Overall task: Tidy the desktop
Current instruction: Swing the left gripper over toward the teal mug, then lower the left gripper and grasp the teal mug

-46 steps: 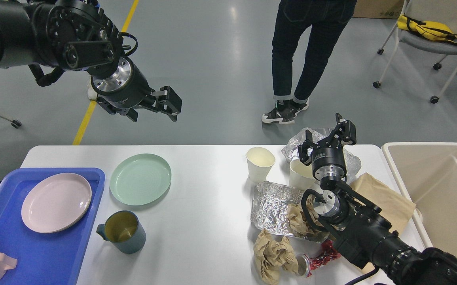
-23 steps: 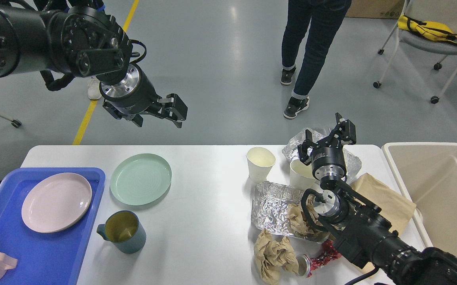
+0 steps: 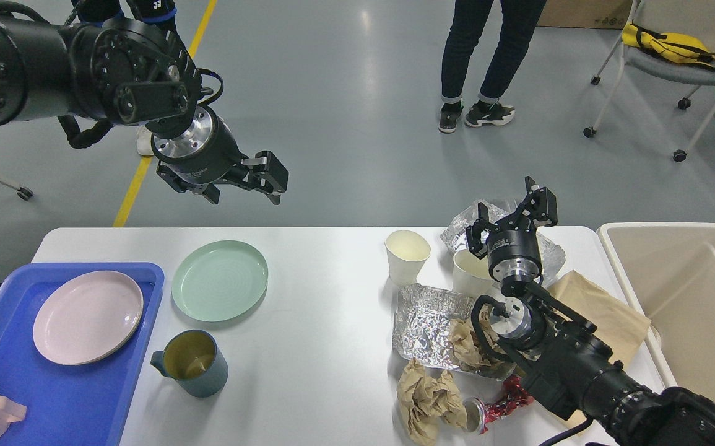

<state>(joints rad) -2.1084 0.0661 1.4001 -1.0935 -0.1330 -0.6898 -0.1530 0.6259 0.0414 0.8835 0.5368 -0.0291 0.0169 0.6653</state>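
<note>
- The surface [image 3: 320, 322] is a wide white top filling the lower view, with a blue tray [image 3: 78, 402] at its left edge and a beige bin [image 3: 691, 297] just past its right end.
- Left gripper [image 3: 267, 179] hangs above the floor beyond the far edge, jaws apart, holding nothing.
- Right gripper [image 3: 514, 217] points upward over the foil [image 3: 425, 322] and paper cups [image 3: 407, 254], jaws apart and empty.
- A green plate [image 3: 220, 280] and a mug [image 3: 193, 362] sit beside the tray; a pink plate [image 3: 88, 316] lies in it.
</note>
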